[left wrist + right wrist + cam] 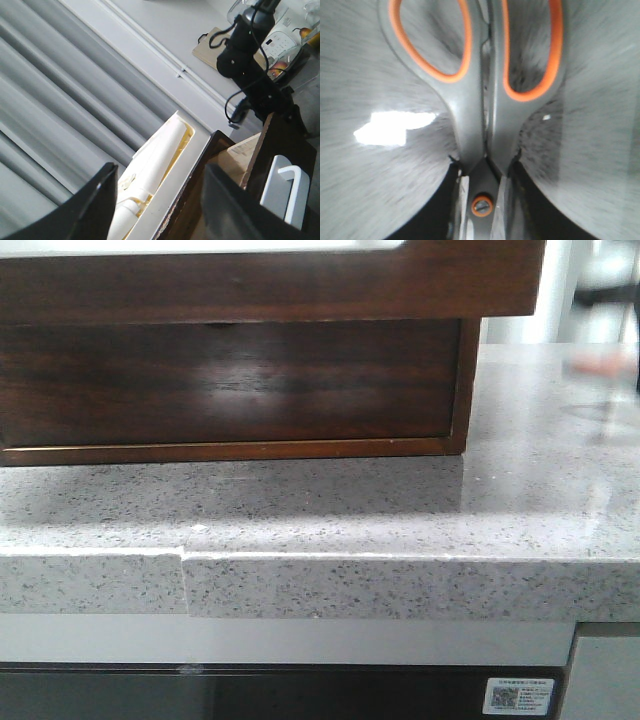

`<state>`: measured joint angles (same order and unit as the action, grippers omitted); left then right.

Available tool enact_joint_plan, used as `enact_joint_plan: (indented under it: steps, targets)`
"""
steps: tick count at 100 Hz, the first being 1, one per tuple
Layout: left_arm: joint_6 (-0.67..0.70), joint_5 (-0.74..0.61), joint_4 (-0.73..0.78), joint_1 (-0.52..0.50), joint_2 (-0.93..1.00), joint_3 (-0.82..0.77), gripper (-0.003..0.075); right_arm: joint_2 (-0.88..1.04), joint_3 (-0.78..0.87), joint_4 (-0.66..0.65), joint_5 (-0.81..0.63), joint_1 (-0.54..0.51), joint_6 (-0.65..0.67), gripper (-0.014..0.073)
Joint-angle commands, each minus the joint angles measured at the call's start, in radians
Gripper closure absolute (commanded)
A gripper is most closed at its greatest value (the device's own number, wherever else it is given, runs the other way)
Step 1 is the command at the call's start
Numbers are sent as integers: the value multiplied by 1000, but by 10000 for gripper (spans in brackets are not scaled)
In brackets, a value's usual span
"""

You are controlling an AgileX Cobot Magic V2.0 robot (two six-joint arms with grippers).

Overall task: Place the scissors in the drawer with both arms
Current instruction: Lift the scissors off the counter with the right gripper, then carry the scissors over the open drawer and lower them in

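- Front view: we see the drawer (230, 380), its dark glossy front standing on the speckled grey surface (400, 510) and filling the upper left of the picture. A wider dark wooden band (270, 280) overhangs it across the top. An arm and the scissors show here, blurred, at the upper right edge. The surface is bare in front of the drawer and to its right, with a seam in the slab's front edge at the lower left. From this we cannot tell how far the drawer stands open.
- Left wrist view: the left pincer (157, 207) stands open, with nothing between its dark fingers (95, 200). Between and beyond them lies a dark wood edge (200, 170) beside a white tray (165, 165), and a white handle (282, 192) sits just past the finger on the other side. The other arm (250, 60) hangs dark and blurred further off. We judge that this arm is placed to keep the drawer open, so it should stay clear of the opening.
- Right wrist view: the scissors (480, 110), grey with orange-lined loops, are gripped by the right pincer (482, 205) near the pivot screw, blades hidden, loops pointing away. The grey behind is smeared, so the arm appears to be moving. We judge the step to be carrying the scissors to the drawer: keep the grip firm, come over the front's top edge, and lower them before letting go. The overhanging band may limit headroom.
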<state>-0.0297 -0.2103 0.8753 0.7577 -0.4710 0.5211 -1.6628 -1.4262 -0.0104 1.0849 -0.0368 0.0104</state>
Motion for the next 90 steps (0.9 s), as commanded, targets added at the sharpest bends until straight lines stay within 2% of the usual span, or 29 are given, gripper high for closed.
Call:
enact_joint_plan:
  steps: [1, 20, 31, 47, 67, 77, 90]
  targets:
    - [7, -49, -22, 5, -3, 34, 363, 150, -26, 22, -50, -7, -53, 672]
    - [7, -51, -22, 5, -3, 34, 363, 373, -26, 115, -182, 12, -194, 672]
    - [7, -51, -22, 5, -3, 34, 363, 480, -26, 182, -281, 72, -338, 672]
    - [7, -51, -22, 5, -3, 34, 363, 549, -26, 202, -360, 261, -501, 672]
    - [7, -51, -22, 5, -3, 34, 363, 526, -26, 200, -442, 523, -671, 673]
    - [7, -51, -22, 5, -3, 34, 363, 478, -26, 188, -494, 625, -728, 673]
    - [7, -51, -22, 5, -3, 34, 363, 400, -26, 97, -520, 701, -732, 673]
